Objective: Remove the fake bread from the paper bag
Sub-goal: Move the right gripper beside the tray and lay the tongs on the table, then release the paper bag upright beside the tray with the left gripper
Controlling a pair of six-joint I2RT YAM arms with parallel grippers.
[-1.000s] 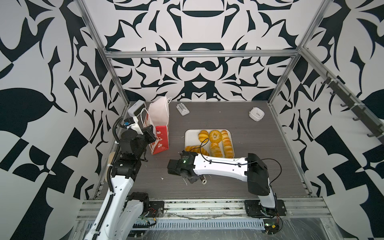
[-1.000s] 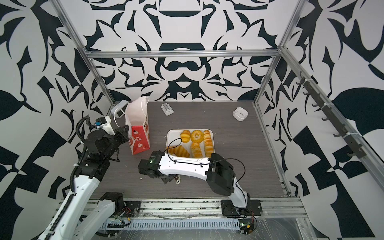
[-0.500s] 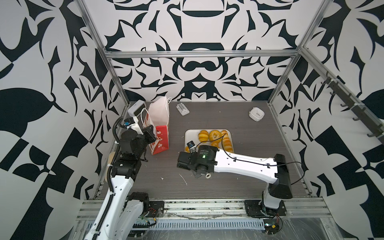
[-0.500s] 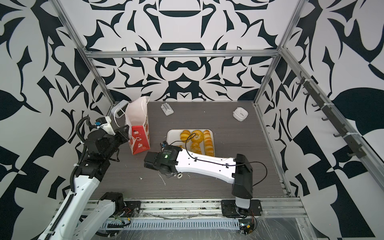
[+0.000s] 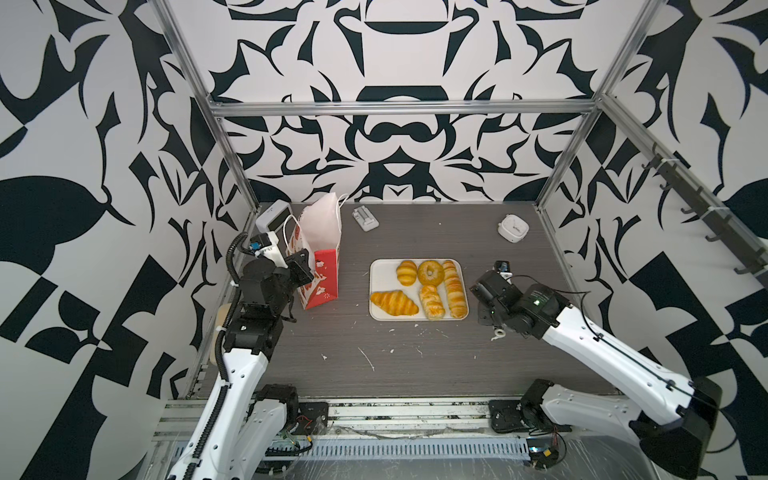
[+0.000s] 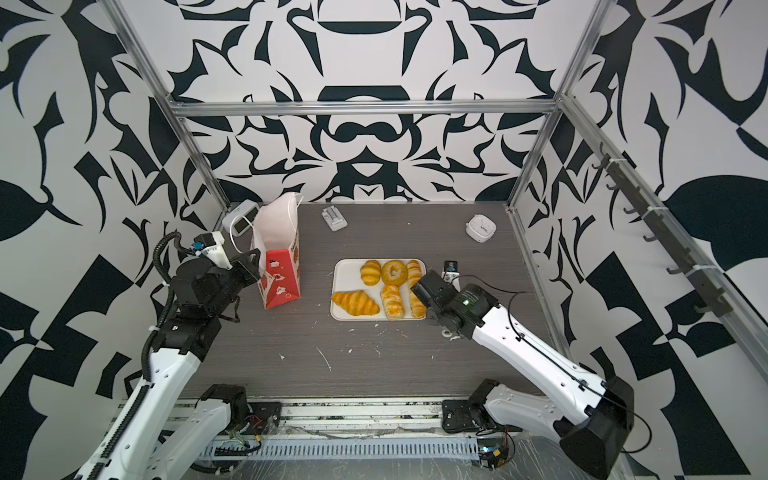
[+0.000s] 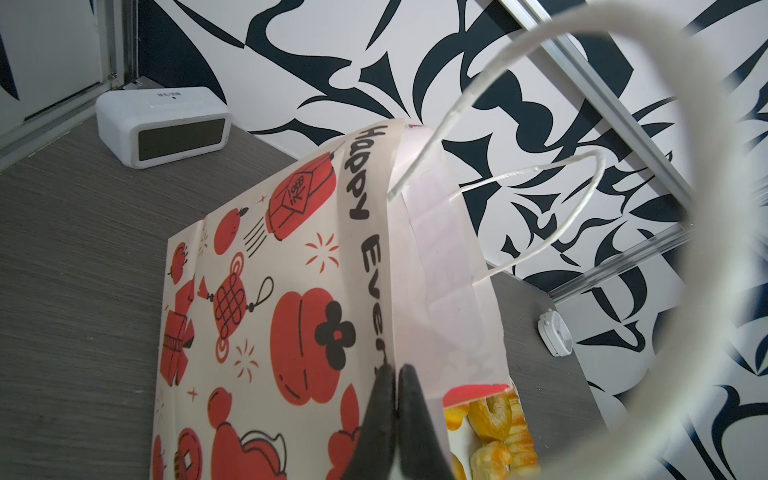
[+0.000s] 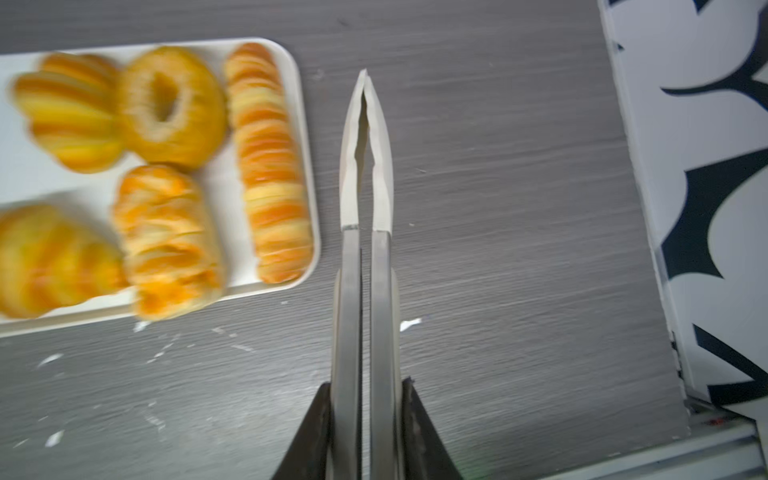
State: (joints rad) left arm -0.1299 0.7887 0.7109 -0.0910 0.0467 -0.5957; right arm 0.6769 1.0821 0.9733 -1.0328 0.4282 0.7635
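In a top view we see the paper bag (image 6: 277, 253) standing upright at the left of the desk (image 6: 374, 365), with the left tool (image 6: 254, 266) against its near edge. At centre frame the fake bread (image 6: 355, 302) lies on a white tray (image 6: 345, 273). The right arm (image 6: 519, 332) covers part of the rightmost piece.

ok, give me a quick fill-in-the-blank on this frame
The white tray holds ___ pieces of fake bread.
The left gripper is shut on the paper bag, printed "___ Eve…".
The tongs in the right gripper hold ___.
Missing: five; Happy; nothing.
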